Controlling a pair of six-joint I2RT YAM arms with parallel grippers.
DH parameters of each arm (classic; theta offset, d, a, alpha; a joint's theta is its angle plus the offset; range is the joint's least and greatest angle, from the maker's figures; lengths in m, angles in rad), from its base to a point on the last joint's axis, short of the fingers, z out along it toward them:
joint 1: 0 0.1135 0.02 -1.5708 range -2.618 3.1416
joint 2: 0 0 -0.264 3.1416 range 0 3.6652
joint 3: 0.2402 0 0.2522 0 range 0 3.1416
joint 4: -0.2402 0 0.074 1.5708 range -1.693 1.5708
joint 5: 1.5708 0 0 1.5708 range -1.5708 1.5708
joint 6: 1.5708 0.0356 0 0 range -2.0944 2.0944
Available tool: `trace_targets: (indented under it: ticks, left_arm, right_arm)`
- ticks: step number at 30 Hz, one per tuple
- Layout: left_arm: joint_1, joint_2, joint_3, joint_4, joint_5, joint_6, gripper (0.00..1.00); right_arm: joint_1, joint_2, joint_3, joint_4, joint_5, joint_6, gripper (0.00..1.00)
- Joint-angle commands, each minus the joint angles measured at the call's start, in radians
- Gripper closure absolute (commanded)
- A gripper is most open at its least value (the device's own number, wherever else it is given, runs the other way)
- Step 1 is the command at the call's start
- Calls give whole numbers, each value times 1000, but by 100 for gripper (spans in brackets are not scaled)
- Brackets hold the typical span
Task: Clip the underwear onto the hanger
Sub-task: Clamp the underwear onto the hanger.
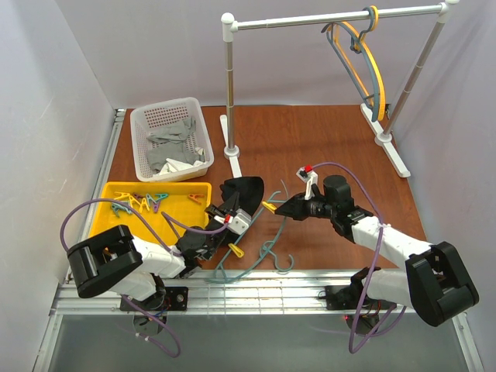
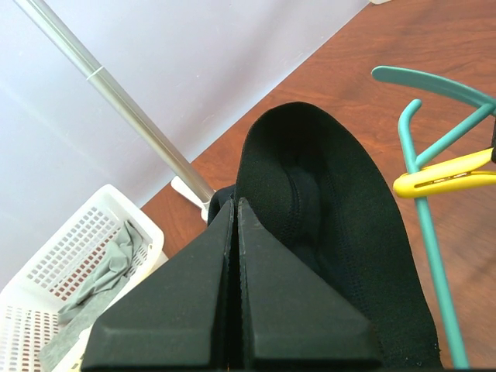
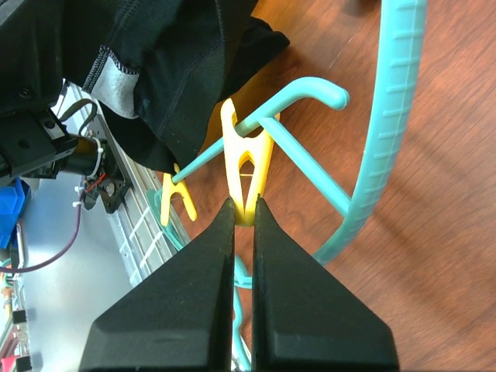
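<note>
- Noted left gripper pressed shut on a fold of the underwear, with black fabric bunched just beyond the fingertips.
- Noted right gripper narrowed onto the tail of a yellow peg. Peg jaws straddling a bar of the hanger just ahead of the tips, beside the fabric edge.
- Logged a second yellow peg on the hanger, left of the right fingers, at the cloth's edge.
- Judged underwear light, limp, prone to sag and slide. Best gripped at the stitched hem, close to the bar.
- Judged hanger thin, light, springy, likely to skate on the table when pushed.
- Squeeze peg tail squarely: smooth plastic, could twist out.
</note>
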Motion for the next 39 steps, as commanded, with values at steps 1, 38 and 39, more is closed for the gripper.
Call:
trace_targets:
  ticks: [1,38,39]
  left_arm:
    - [5,-22,6,306,15,-13,100]
    - [3,-72,-9,260,44,-69,100]
    - [3,-71,-11,260,46,-72,100]
  right_arm:
    - [15,4,27,34,-22,-30,99]
    - [61,-17,50,86,-13,-24,99]
    - [61,-17,51,87,-12,-24,99]
